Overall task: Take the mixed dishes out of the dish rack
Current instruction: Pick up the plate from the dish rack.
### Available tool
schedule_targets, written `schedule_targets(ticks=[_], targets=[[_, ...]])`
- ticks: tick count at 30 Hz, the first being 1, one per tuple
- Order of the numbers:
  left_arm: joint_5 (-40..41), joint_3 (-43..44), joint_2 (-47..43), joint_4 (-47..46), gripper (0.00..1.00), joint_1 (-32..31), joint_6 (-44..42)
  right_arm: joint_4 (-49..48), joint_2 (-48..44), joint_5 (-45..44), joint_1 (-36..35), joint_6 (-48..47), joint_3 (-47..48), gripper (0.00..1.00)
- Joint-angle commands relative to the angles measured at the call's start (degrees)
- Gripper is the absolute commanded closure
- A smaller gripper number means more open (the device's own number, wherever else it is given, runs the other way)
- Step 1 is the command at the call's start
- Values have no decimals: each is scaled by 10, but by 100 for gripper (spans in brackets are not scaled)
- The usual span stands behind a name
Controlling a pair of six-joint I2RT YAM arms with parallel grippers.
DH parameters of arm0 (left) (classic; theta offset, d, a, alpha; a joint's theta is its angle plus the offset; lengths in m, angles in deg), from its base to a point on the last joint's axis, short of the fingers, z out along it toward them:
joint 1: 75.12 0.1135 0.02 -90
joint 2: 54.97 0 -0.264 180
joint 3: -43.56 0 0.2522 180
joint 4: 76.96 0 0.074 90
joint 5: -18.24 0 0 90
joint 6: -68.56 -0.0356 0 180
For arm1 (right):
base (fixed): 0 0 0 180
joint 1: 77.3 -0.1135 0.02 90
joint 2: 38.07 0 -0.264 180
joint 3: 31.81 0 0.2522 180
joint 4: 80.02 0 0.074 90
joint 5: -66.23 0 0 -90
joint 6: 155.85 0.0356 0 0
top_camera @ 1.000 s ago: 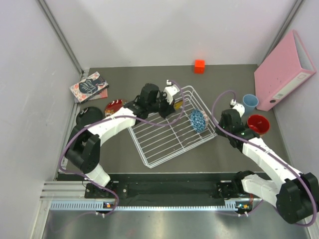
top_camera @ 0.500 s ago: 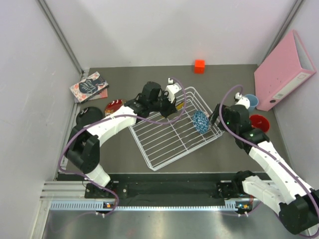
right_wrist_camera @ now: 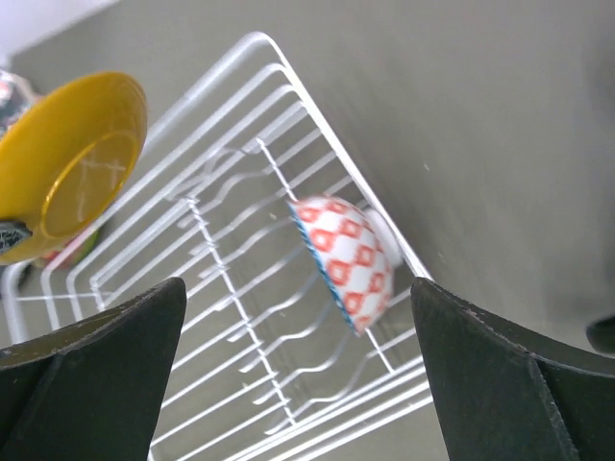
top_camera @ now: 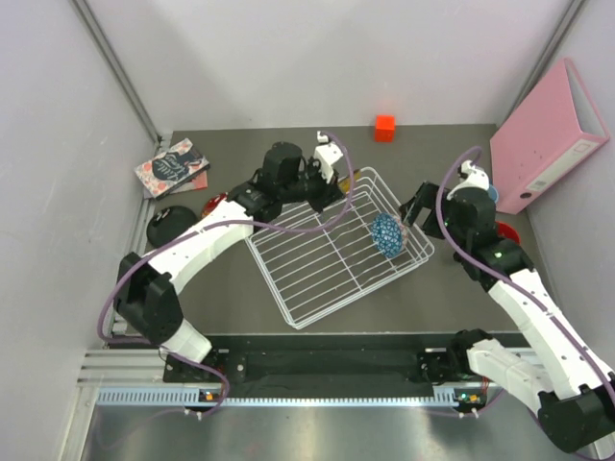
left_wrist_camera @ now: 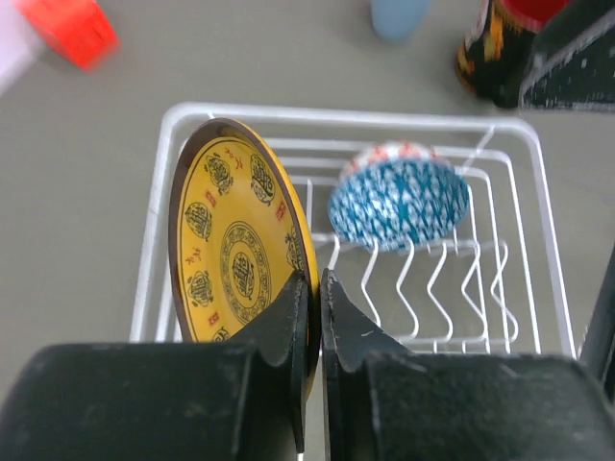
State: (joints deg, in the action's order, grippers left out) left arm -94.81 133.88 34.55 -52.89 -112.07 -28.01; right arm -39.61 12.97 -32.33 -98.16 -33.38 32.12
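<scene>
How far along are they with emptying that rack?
Nearly there. Already out on the table: black plate, reddish plate, dark mug and light blue cup. In hand: the left gripper is shut on the yellow plate, held on edge at the dish rack's end. Left: only the blue patterned bowl sits in the rack, with the right gripper open nearby.

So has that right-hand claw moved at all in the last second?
Yes. The right gripper has risen, staying near the blue patterned bowl.
</scene>
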Motion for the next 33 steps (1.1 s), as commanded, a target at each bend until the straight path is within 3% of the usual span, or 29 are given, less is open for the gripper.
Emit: schedule_targets(ticks=[1,6,8,13,16,17,21,26,27,30,33], targets=[[-17,34,-48,-42,100,2,6,-12,-3,29,-1,-7,45,0],[-17,4,-97,-82,100,-1,29,-37,-3,68,-1,26,53,0],[43,-26,-127,-94,100,-19,10,-41,3,76,-1,37,63,0],[249,-119,-163,-149,100,-126,-189,-42,22,86,0,73,88,0],[354,-195,-167,-199,100,-180,-189,-44,36,122,1,85,99,0],[376,-213,-170,-222,100,-194,-311,-47,42,144,2,85,101,0],[496,-297,-166,-331,100,-261,-452,-46,64,173,3,70,113,1],[526,-350,-152,-410,100,-312,-512,-34,91,166,3,37,114,8],[525,-351,-152,-416,100,-317,-513,-30,93,159,2,23,113,15],[524,-351,-143,-436,100,-349,-527,-34,100,163,3,9,97,24],[528,-349,-126,-449,100,-370,-544,-46,99,174,2,6,85,26]])
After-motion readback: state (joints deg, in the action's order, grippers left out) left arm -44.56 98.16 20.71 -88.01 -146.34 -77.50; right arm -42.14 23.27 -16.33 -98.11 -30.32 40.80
